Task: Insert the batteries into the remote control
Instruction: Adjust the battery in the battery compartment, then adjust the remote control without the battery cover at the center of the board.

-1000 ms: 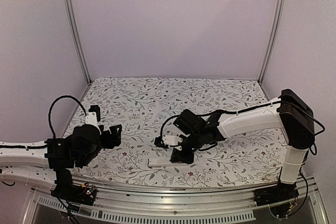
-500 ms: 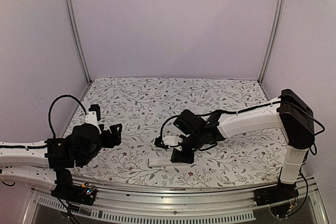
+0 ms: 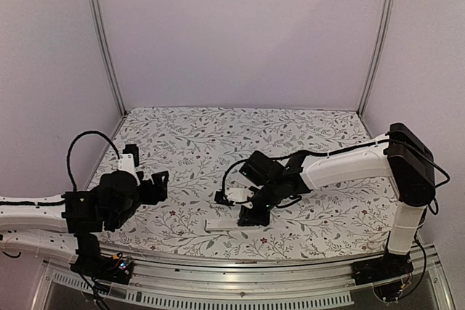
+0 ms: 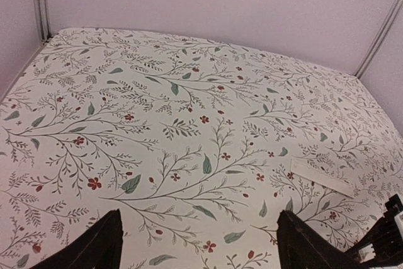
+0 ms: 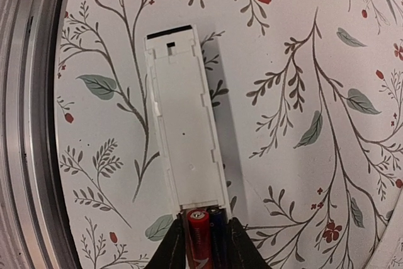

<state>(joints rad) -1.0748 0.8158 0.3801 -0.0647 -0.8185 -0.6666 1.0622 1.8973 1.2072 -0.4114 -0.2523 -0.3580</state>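
While the left gripper [image 4: 199,231] hangs wide open and empty over the floral cloth [image 4: 189,92], the right gripper [image 5: 207,244] sits at one end of the remote [image 5: 186,130], which lies flat near the front rail [image 5: 25,124]. Red battery [image 5: 197,234] and dark battery [image 5: 216,226] lie side by side at that end, between narrow jaws; can't tell whether the fingers [image 5: 173,247] press on them
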